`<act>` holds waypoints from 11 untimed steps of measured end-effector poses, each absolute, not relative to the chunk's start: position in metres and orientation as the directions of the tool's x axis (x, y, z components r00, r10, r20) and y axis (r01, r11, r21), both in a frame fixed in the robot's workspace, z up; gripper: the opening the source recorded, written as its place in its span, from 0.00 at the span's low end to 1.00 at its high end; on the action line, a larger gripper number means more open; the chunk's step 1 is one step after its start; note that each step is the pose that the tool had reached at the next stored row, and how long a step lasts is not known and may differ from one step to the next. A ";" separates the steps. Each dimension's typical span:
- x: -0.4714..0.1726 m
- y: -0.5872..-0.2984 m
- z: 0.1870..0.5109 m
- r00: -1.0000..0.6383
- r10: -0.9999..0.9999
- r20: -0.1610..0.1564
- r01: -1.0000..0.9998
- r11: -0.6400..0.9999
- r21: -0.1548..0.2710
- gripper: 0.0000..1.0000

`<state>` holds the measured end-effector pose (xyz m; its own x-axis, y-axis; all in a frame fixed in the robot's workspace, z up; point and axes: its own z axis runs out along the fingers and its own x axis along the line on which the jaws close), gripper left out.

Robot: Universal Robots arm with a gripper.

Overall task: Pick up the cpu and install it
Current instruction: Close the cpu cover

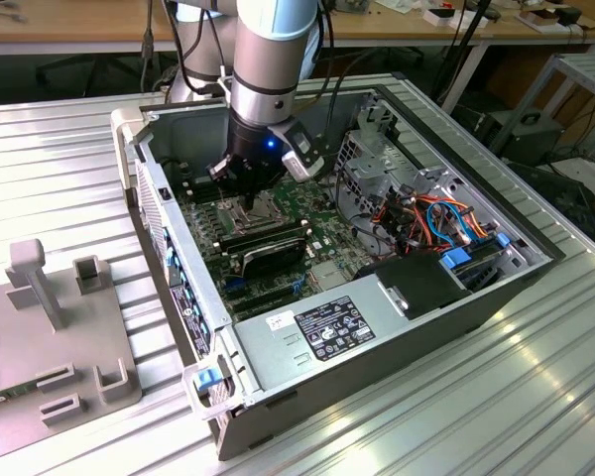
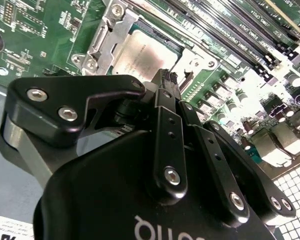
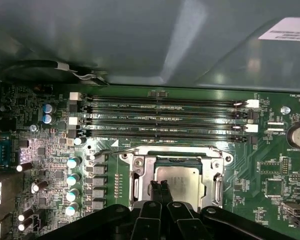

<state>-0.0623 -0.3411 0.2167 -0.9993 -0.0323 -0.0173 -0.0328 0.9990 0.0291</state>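
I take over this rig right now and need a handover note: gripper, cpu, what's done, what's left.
Gripper: jaws shut, nothing visible between them, tips at the cpu's edge.
Cpu: lies flat inside the metal socket frame on the green board.
Done: cpu is in the socket.
Left: gripper not yet clear of the case; whether the frame is latched cannot be told.

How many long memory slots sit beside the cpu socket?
More than 4 memory slots, 4 of them parallel rows between case wall and socket: one at the wall, a second, a third, the last beside the socket. The others sit on the socket's other side, not visible in the first wrist view.
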 end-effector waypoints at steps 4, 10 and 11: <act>-0.063 -0.341 0.217 -0.999 -0.032 -0.017 -0.033 0.999 0.029 0.11; -0.067 -0.341 0.214 -0.999 -0.033 -0.017 -0.033 0.999 0.029 0.11; -0.067 -0.341 0.213 -0.999 -0.033 -0.017 -0.033 0.999 0.029 0.11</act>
